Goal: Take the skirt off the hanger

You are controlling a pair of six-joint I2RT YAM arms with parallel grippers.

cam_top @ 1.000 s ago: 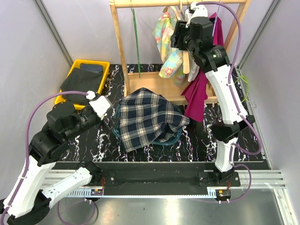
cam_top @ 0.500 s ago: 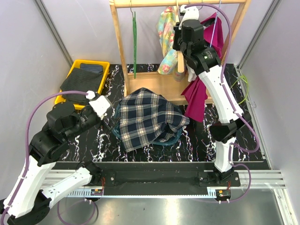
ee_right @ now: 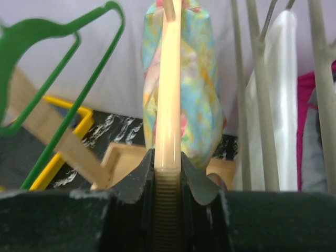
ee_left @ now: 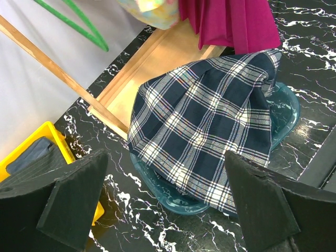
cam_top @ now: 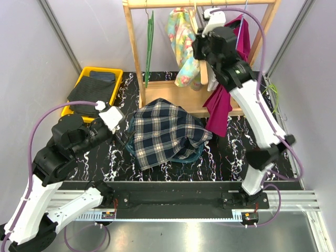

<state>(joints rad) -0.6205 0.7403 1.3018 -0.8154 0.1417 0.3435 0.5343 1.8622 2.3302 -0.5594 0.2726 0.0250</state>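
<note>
A glossy black, white-veined marble finish is seen on the desk [cam_top: 226,157]. The rack [cam_top: 133,52] is made of pale, smooth wood. Woven plaid cloth [cam_top: 165,131] is draped over a shiny teal plastic basin [ee_left: 286,105]. Smooth plastic is seen in the yellow bin [ee_left: 59,143] and the green hanger [ee_right: 58,121]. The pale hanger [ee_right: 169,94] looks like polished wood. The floral garment [ee_right: 197,79] and magenta garment [ee_left: 231,21] are soft, matt cloth. The left claw [ee_left: 167,154] is faced in matt black.

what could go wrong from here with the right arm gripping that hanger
1. The right fingers clamp only the narrow pale hanger; it could twist or slip in the grip when lifted off the rail.
2. The floral garment hangs close to the grey hangers and the magenta garment; pulling may snag or drag those along.
</note>
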